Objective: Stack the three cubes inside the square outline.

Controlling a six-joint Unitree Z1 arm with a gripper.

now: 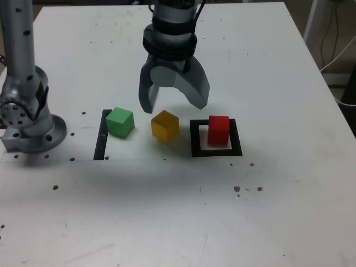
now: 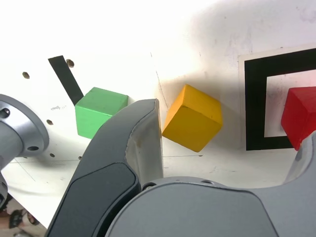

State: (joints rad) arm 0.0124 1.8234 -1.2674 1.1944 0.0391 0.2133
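The red cube (image 1: 218,129) (image 2: 302,122) stands inside the black square outline (image 1: 216,151) (image 2: 254,106) on the white table. The yellow cube (image 1: 165,125) (image 2: 192,124) rests on the table just to the exterior view's left of the outline, turned at an angle. Further left sits the green cube (image 1: 120,122) (image 2: 97,110), beside a narrow black strip. My gripper (image 1: 173,105) hangs open above and slightly behind the yellow cube, its two grey fingers (image 2: 133,148) spread wide with nothing between them.
A narrow black strip (image 1: 103,135) (image 2: 65,79) lies flat next to the green cube. The arm's grey base (image 1: 25,111) (image 2: 17,131) stands at the exterior view's left. Cables (image 1: 336,53) hang off the table's right edge.
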